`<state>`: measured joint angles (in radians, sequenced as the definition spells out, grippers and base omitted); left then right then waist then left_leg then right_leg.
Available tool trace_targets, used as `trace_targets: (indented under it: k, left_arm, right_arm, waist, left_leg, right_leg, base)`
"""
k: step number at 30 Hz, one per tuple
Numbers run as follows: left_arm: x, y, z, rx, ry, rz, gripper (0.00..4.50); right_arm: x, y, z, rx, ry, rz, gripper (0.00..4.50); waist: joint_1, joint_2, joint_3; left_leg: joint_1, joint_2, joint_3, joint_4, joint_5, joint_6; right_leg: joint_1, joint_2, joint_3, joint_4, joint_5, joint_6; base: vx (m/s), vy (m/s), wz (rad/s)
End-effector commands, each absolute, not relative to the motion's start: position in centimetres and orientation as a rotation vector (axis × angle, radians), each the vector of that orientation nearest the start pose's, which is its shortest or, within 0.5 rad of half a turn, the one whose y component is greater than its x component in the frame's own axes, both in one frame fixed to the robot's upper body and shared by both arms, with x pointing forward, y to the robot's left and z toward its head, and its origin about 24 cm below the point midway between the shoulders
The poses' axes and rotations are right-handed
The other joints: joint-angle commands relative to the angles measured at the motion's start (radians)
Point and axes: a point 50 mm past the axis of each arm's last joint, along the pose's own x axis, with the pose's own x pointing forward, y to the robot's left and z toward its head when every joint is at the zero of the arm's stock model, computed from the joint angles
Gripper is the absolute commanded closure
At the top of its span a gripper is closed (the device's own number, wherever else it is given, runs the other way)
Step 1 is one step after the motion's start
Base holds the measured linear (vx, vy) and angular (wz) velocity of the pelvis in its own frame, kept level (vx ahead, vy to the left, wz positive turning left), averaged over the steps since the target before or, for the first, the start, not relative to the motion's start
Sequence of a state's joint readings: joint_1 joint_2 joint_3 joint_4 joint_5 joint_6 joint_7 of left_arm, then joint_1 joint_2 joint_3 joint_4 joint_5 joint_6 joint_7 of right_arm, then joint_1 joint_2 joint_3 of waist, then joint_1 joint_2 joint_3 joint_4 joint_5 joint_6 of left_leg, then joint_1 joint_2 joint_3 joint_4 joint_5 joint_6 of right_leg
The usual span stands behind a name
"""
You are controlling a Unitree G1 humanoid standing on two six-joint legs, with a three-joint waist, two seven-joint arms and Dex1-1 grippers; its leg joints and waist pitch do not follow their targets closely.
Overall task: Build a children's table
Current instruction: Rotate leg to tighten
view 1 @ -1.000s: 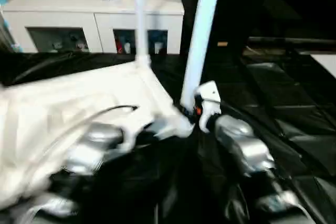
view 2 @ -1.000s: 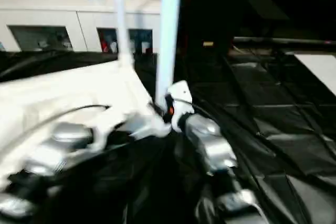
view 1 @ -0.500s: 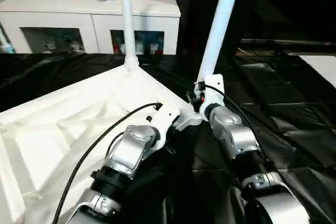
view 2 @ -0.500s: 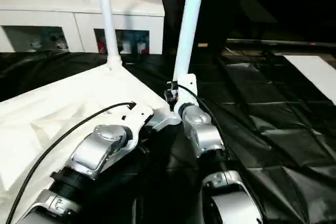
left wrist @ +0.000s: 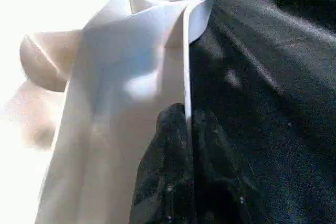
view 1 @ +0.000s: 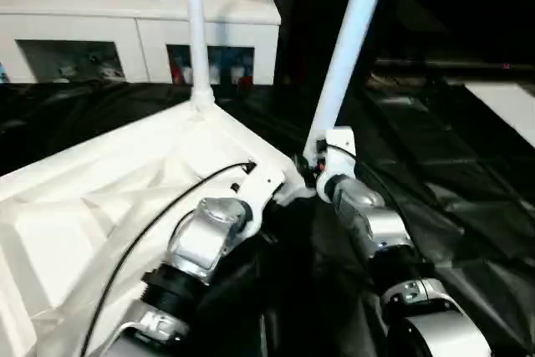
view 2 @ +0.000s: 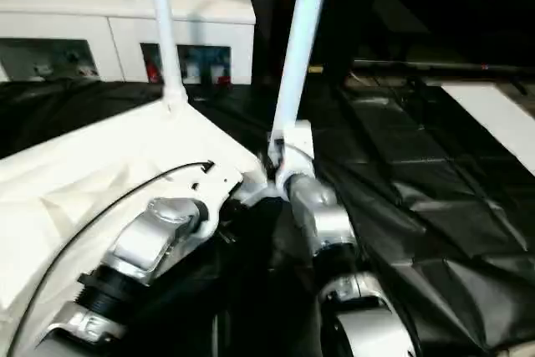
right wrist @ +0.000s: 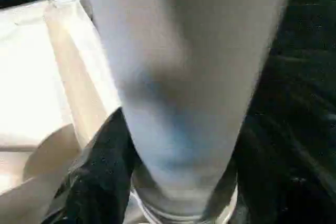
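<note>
The white tabletop lies upside down on the black sheet, ribbed underside up. One white leg stands upright in the far corner socket. A second leg rises from the near corner and leans to the right. My right gripper sits around the base of this leaning leg, just above the socket. My left gripper is shut on the tabletop's thin rim right beside that corner; in the left eye view the left gripper meets the tabletop's near edge.
A white cabinet with glass doors and toys on top stands behind the tabletop. Crumpled black sheet covers the floor to the right. A pale floor patch shows at the far right.
The head views have swung and steadied, so the whole picture shifted. Both arms stay at the near corner, and the leaning leg now tilts further to the right.
</note>
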<state>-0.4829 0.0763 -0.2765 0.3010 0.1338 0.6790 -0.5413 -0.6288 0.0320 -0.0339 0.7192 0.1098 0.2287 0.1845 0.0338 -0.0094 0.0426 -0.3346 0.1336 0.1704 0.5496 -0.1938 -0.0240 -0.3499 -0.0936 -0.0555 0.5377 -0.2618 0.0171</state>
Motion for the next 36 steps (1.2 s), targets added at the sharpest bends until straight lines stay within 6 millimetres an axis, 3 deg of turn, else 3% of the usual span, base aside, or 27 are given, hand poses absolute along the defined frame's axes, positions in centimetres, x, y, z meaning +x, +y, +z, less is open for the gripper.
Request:
trace_targets:
  k: [1,3,4,6,7,9,10,11,12,13,14,15,16,17,18,19,20,23,25,26,29,32,36]
  left_arm:
    - [30.3,5.2,3.5,0.300,0.563,-0.854,4.50]
    - [30.4,5.6,3.9,0.342,0.526,-0.891,4.50]
    - [30.3,5.8,4.0,0.373,0.505,-0.921,4.50]
    - [30.2,6.0,4.1,0.384,0.497,-0.939,4.50]
    - [30.1,6.2,4.2,0.394,0.492,-0.954,4.50]
    - [29.9,7.0,4.3,0.406,0.508,-0.970,4.50]
    - [29.8,7.3,4.4,0.424,0.496,-0.996,4.50]
    - [29.8,7.3,4.4,0.424,0.496,-0.996,4.50]
    - [29.5,7.7,4.6,0.455,0.456,-1.052,4.50]
    - [29.5,7.8,4.6,0.460,0.449,-1.061,4.50]
    - [29.4,7.8,4.7,0.468,0.436,-1.078,4.50]
    - [29.3,7.9,4.8,0.477,0.422,-1.096,4.50]
    - [29.0,8.3,4.9,0.477,0.420,-1.130,4.50]
    - [28.6,8.7,5.2,0.462,0.405,-1.183,4.50]
    - [28.3,9.0,5.4,0.440,0.402,-1.218,4.50]
    - [28.0,9.5,5.7,0.426,0.389,-1.261,4.50]
    - [27.8,9.7,5.9,0.419,0.378,-1.287,4.50]
    - [27.6,10.5,6.2,0.398,0.375,-1.328,4.50]
    - [27.5,11.2,6.5,0.388,0.383,-1.356,4.50]
    - [27.5,11.6,6.6,0.393,0.386,-1.367,4.50]
    - [27.5,12.1,6.6,0.404,0.394,-1.376,4.50]
    - [27.4,12.7,6.6,0.409,0.404,-1.390,4.50]
    - [27.4,13.0,6.7,0.410,0.409,-1.398,4.50]
  right_arm:
    - [33.3,-6.6,1.3,0.156,0.475,0.449,1.40]
    - [33.7,-7.0,2.4,0.149,0.415,0.472,1.26]
    - [33.8,-7.4,3.3,0.139,0.367,0.502,1.16]
    - [33.8,-7.6,3.8,0.131,0.340,0.526,0.96]
    - [33.7,-7.9,4.2,0.116,0.321,0.544,0.83]
    - [33.2,-8.7,5.0,0.062,0.283,0.616,0.76]
    - [32.8,-9.3,5.3,0.033,0.281,0.666,0.66]
    - [32.8,-9.3,5.3,0.033,0.281,0.666,0.66]
    - [32.2,-10.2,5.5,-0.013,0.286,0.737,0.41]
    - [32.1,-10.3,5.5,-0.021,0.288,0.747,0.33]
    - [31.9,-10.5,5.6,-0.033,0.290,0.763,0.33]
    - [31.7,-10.7,5.6,-0.046,0.292,0.781,0.26]
    - [31.5,-11.3,5.9,-0.077,0.289,0.815,0.17]
    - [31.2,-12.0,6.4,-0.114,0.269,0.858,0.17]
    - [30.9,-12.6,6.9,-0.144,0.250,0.897,0.17]
    - [30.5,-13.2,7.3,-0.172,0.228,0.951,0.17]
    - [30.2,-13.6,7.5,-0.188,0.216,0.984,0.17]
    - [29.5,-14.5,7.6,-0.212,0.224,1.062,0.17]
    - [29.1,-15.0,7.4,-0.222,0.242,1.119,0.17]
    - [28.8,-15.2,7.2,-0.227,0.252,1.149,0.17]
    - [28.5,-15.2,6.9,-0.229,0.266,1.190,0.17]
    - [28.0,-15.2,6.6,-0.258,0.277,1.249,0.17]
    - [28.1,-15.4,6.3,-0.271,0.283,1.252,0.17]
  waist:
    - [-0.009,0.002,-0.013]
    - [-0.009,0.010,-0.008]
    - [-0.007,0.006,-0.006]
    - [0.005,0.002,-0.013]
    - [0.007,0.002,-0.013]
    - [0.027,-0.001,-0.027]
    - [0.036,-0.002,-0.035]
    - [0.041,-0.003,-0.038]
    - [0.042,-0.001,-0.033]
    - [0.045,-0.006,-0.022]
    - [0.045,-0.008,-0.024]
    - [0.048,-0.008,-0.027]
    - [0.052,-0.007,-0.036]
    - [0.056,-0.006,-0.042]
    - [0.062,-0.006,-0.047]
    - [0.063,-0.005,-0.047]
    - [0.067,-0.009,-0.049]
    - [0.078,-0.003,-0.058]
    - [0.078,0.003,-0.060]
    - [0.078,0.002,-0.058]
    - [0.078,0.005,-0.054]
    - [0.072,0.011,-0.046]
    - [0.071,0.012,-0.042]
  left_leg:
    - [0.031,0.086,-0.068,-0.108,-0.811,-0.086]
    - [0.041,0.083,-0.064,-0.102,-0.803,-0.075]
    - [0.039,0.084,-0.064,-0.101,-0.792,-0.070]
    - [0.038,0.086,-0.059,-0.098,-0.707,-0.056]
    - [0.026,0.086,-0.061,-0.099,-0.628,-0.044]
    - [0.002,0.099,-0.052,-0.100,-0.449,-0.025]
    - [-0.010,0.103,-0.041,-0.096,-0.298,-0.008]
    - [-0.013,0.104,-0.035,-0.092,-0.234,0.003]
    - [-0.008,0.104,-0.024,-0.090,-0.230,0.026]
    - [-0.006,0.099,-0.017,-0.089,-0.356,0.030]
    - [0.003,0.097,-0.021,-0.083,-0.444,0.005]
    - [0.002,0.095,-0.024,-0.082,-0.444,0.000]
    - [-0.009,0.098,-0.026,-0.084,-0.393,-0.001]
    - [-0.012,0.099,-0.023,-0.083,-0.351,0.001]
    - [-0.013,0.099,-0.015,-0.077,-0.268,0.017]
    - [-0.015,0.098,-0.011,-0.072,-0.235,0.030]
    - [-0.016,0.094,0.004,-0.056,-0.160,0.079]
    - [-0.025,0.091,0.012,-0.035,-0.036,0.134]
    - [-0.030,0.094,0.010,-0.027,-0.007,0.145]
    - [-0.035,0.093,0.010,-0.025,-0.018,0.143]
    - [-0.032,0.097,0.007,-0.029,-0.081,0.120]
    - [-0.024,0.102,0.004,-0.040,-0.199,0.060]
    - [-0.016,0.103,0.003,-0.046,-0.274,0.009]
  right_leg:
    - [-0.036,-0.063,0.017,-0.097,-0.579,-0.032]
    - [-0.040,-0.069,0.005,-0.110,-0.634,-0.027]
    - [-0.036,-0.070,0.000,-0.116,-0.649,-0.017]
    - [-0.028,-0.087,0.017,-0.113,-0.638,-0.025]
    - [-0.020,-0.096,0.025,-0.112,-0.618,-0.038]
    - [-0.007,-0.101,0.046,-0.088,-0.464,-0.072]
    - [-0.002,-0.090,0.050,-0.064,-0.241,-0.119]
    - [0.001,-0.084,0.049,-0.049,-0.132,-0.139]
    - [-0.012,-0.077,0.049,-0.044,-0.079,-0.181]
    - [-0.025,-0.068,0.050,-0.061,-0.257,-0.163]
    - [-0.039,-0.077,0.057,-0.072,-0.433,-0.140]
    - [-0.038,-0.078,0.058,-0.074,-0.466,-0.126]
    - [-0.029,-0.076,0.060,-0.067,-0.418,-0.118]
    - [-0.025,-0.074,0.061,-0.059,-0.355,-0.123]
    - [-0.023,-0.065,0.060,-0.045,-0.197,-0.147]
    - [-0.022,-0.061,0.060,-0.036,-0.124,-0.165]
    - [-0.020,-0.057,0.059,-0.018,0.026,-0.222]
    - [-0.012,-0.055,0.056,0.013,0.220,-0.281]
    - [-0.011,-0.052,0.053,0.022,0.250,-0.296]
    - [-0.009,-0.052,0.051,0.023,0.224,-0.296]
    - [-0.010,-0.052,0.048,0.015,0.106,-0.287]
    - [-0.017,-0.053,0.051,-0.002,-0.078,-0.261]
    - [-0.023,-0.054,0.054,-0.012,-0.177,-0.235]
  base:
    - [0.000,0.000,0.00]
    - [0.000,0.000,0.00]
    - [0.000,0.000,0.00]
    - [-0.008,-0.028,0.00]
    - [0.000,0.000,0.00]
    - [0.000,0.000,0.00]
    - [0.000,0.000,0.00]
    - [0.000,0.000,0.00]
    - [0.000,0.000,0.00]
    - [0.000,0.000,0.00]
    - [0.000,0.000,0.00]
    - [0.054,-0.047,0.02]
    - [0.054,-0.047,0.02]
    - [0.058,-0.050,0.03]
    - [0.000,0.000,0.00]
    - [0.070,-0.047,0.10]
    - [0.080,-0.036,0.11]
    - [0.060,-0.026,0.07]
    - [0.000,0.000,0.00]
    - [0.000,0.000,0.00]
    - [0.000,0.000,0.00]
    - [-0.017,0.001,0.01]
    - [0.000,0.000,0.00]
